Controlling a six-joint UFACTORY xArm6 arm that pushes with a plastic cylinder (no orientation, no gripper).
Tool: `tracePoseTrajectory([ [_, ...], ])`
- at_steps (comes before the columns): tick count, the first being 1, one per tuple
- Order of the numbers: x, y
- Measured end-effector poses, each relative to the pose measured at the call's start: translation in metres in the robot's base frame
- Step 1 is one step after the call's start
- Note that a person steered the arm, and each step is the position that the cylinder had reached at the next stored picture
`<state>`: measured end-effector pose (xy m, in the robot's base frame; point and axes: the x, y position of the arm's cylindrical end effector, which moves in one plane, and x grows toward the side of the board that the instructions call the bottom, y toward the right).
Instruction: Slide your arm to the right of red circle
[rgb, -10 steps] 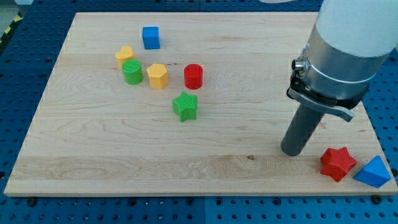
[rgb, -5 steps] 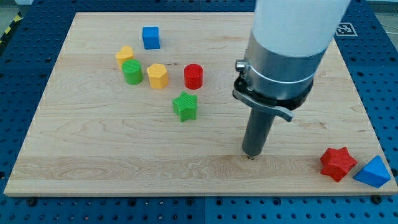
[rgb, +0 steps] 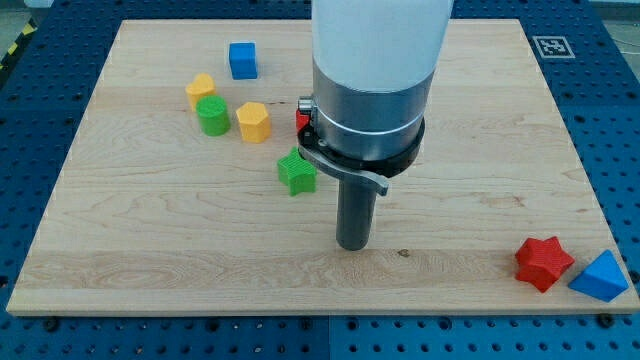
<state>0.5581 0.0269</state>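
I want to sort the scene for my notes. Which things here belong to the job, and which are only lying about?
Belong to the job:
- red circle, mostly hidden behind the arm
- my tip, below and to the right of it in the view

Only lying about:
- green star
- green cylinder
- two yellow blocks
- blue cube
- red star
- blue triangle

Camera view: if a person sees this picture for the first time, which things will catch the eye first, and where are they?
The big white and grey arm fills the view's top centre, and my tip touches the board just right of and below the green star. The arm hides almost all of the red circle. A red star and a blue triangle sit alone at the bottom right corner.
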Motion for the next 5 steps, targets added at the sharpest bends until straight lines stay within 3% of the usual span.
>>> tracePoseTrajectory([
  [3,-0.043,0.0],
  [5,-0.107,0.0],
])
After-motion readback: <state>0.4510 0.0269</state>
